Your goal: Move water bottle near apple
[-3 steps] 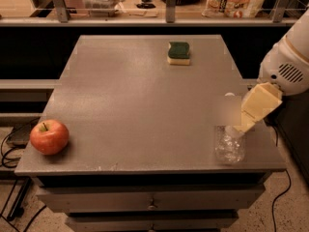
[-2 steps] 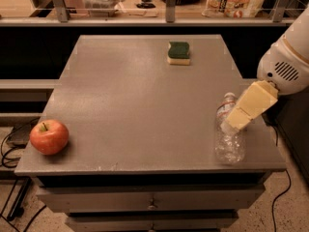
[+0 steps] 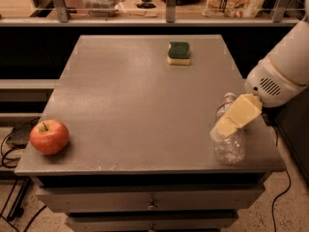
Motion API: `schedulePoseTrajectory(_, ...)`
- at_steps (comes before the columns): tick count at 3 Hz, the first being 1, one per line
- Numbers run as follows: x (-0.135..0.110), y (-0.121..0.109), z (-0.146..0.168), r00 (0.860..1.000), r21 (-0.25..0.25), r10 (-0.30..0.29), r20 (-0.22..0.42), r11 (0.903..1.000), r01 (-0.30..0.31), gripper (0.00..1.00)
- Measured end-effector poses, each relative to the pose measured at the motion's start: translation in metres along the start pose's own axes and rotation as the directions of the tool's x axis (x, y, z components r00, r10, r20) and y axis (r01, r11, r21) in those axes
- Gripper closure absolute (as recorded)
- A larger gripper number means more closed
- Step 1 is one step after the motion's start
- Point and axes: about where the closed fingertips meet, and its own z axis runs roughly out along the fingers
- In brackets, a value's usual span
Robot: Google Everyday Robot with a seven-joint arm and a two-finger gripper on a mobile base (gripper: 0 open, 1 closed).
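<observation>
The water bottle (image 3: pixel 230 148) is clear crinkled plastic and lies on the grey table (image 3: pixel 135 105) near its front right corner, with its white cap pointing toward the back. The gripper (image 3: pixel 233 120), pale yellow on a white arm, comes in from the right and sits over the bottle's middle, hiding part of its label. The red apple (image 3: pixel 49 137), with a yellowish top and a short stem, rests near the table's front left corner, far from the bottle.
A green and yellow sponge (image 3: pixel 179 52) lies near the table's back edge. A railed shelf (image 3: pixel 169 6) with packages runs behind the table. Drawers sit under the tabletop. Cables (image 3: pixel 9 153) lie on the floor at the left.
The gripper has moved left and down, further over the bottle. The bottle and the apple have stayed in place.
</observation>
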Motion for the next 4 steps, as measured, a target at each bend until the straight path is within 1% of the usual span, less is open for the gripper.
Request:
schedulePoseTrajectory(1,0.006,-0.007,0.022,0.999,0.020,0.045,-0.020,0.9988,-0.045,0.00)
schedulePoseTrajectory(2,0.021,-0.016,0.047,0.990,0.038,0.119,-0.071,0.9924,-0.117,0.00)
schedulePoseTrajectory(3,0.025,-0.017,0.054,0.985,0.065,0.146,-0.096,0.9880,-0.140,0.19)
schedulePoseTrajectory(4,0.013,-0.011,0.035,0.990,0.084,0.118,-0.076,0.9903,-0.111,0.43)
